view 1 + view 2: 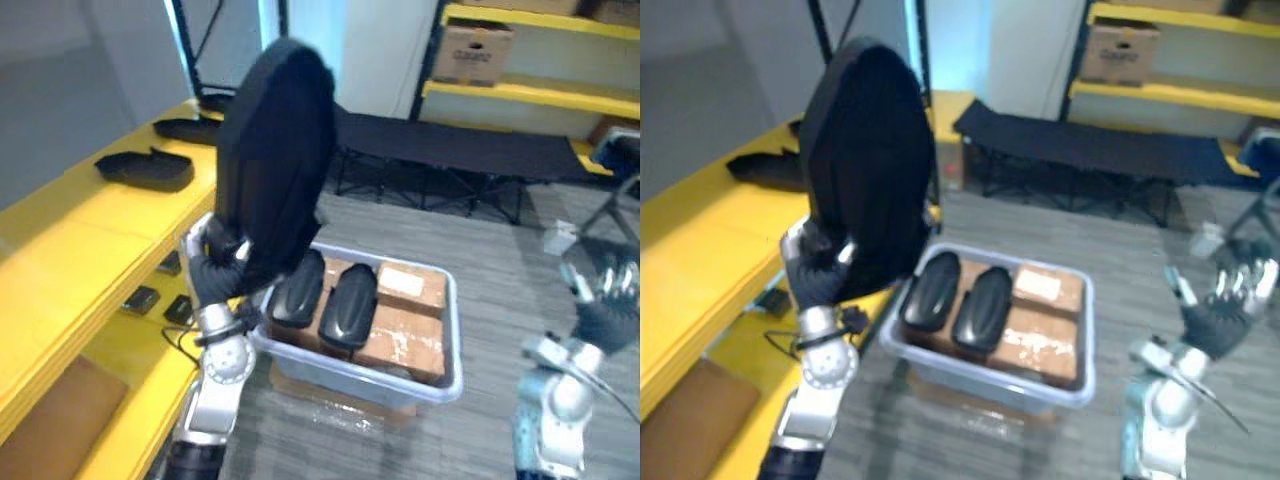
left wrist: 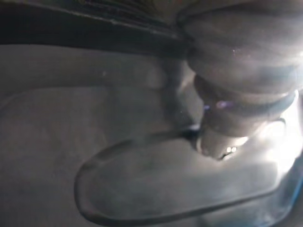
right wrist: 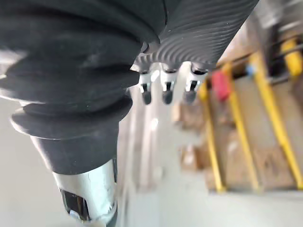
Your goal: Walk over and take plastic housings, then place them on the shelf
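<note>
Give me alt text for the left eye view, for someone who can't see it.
The robot's left hand grips a large black plastic housing upright beside the yellow shelf, where other housings already lie. A grey bin on the floor holds two more housings atop cardboard boxes; the right hand is open at right.

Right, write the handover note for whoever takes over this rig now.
Left hand: shut on the held housing, which is raised upright between the yellow shelf and the grey bin.
Right hand: open, moving on the right.
Done: at least two shelf housings lie on the top board.
Left: set down the held one, then fetch the two bin housings lying on cardboard boxes.
</note>
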